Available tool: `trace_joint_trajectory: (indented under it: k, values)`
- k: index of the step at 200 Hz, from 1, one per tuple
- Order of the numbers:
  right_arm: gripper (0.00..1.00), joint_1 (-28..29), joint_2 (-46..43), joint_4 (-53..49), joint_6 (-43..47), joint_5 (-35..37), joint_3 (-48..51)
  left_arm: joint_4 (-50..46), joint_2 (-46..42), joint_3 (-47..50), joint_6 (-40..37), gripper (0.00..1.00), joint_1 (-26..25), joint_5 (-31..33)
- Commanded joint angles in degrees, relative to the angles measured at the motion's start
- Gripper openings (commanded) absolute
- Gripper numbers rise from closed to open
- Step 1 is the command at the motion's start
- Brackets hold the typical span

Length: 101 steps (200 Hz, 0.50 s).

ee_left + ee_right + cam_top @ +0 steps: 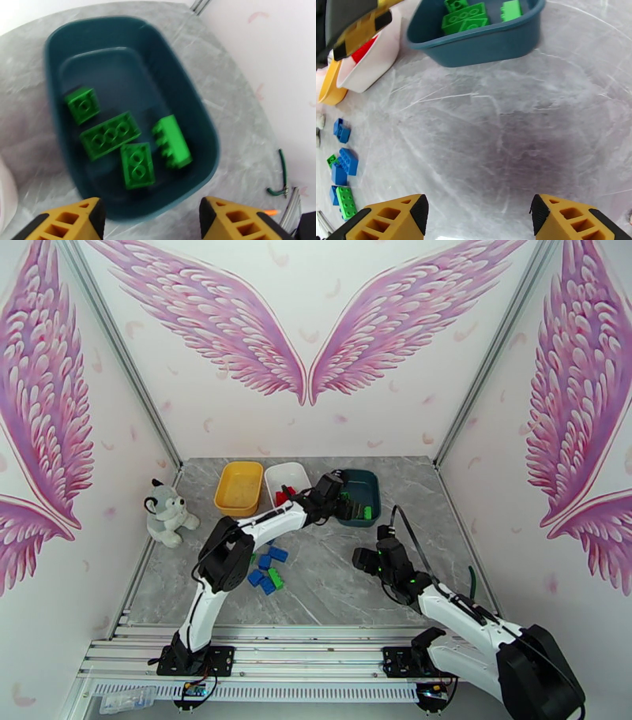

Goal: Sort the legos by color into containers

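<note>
My left gripper (pixel 351 511) hangs open over the near end of the teal-blue container (pixel 371 481), nothing between its yellow fingers (pixel 71 221). Several green legos (pixel 136 164) lie in that container (pixel 118 35). The white container (pixel 291 473) holds red legos (pixel 284 494); the yellow container (pixel 239 486) stands left of it. Loose blue and green legos (pixel 267 565) lie on the table beside the left arm. My right gripper (pixel 365 558) is open above bare table (pixel 493 138), near the teal container (pixel 482 47), with blue and green legos (pixel 343 165) off to its left.
A grey-white plush husky (pixel 167 512) sits at the table's left edge. The three containers stand in a row along the back. The left arm stretches diagonally past the loose bricks. A green cable (pixel 282 173) lies at the right wall.
</note>
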<state>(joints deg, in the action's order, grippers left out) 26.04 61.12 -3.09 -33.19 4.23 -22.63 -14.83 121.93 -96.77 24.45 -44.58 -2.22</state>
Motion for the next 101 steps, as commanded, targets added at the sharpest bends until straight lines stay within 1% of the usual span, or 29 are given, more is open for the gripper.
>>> trace_joint_trajectory:
  k: [1, 16, 50, 85, 101]
  values:
    - [0.72, 1.5, 0.1, 3.2, 1.8, -3.3, -0.4, 1.7, -10.6, 7.1, -1.5, 0.67, -0.4, 8.3]
    - [0.70, 2.7, 1.1, 3.8, 2.2, -3.7, -1.4, 1.5, -15.7, 13.0, -1.2, 0.67, -0.4, 13.2]
    - [0.69, 6.6, 4.6, 5.5, 2.9, -3.6, -3.7, -0.5, -26.7, 26.3, 1.1, 0.68, -0.2, 23.9]
    - [0.71, 12.0, 10.5, 8.1, 4.6, -4.2, -7.4, -2.1, -36.5, 38.1, 5.3, 0.72, 1.4, 30.7]
    - [0.71, 14.7, 14.5, 8.6, 5.0, -4.4, -9.9, -1.8, -40.4, 43.6, 8.0, 0.73, 3.4, 31.4]
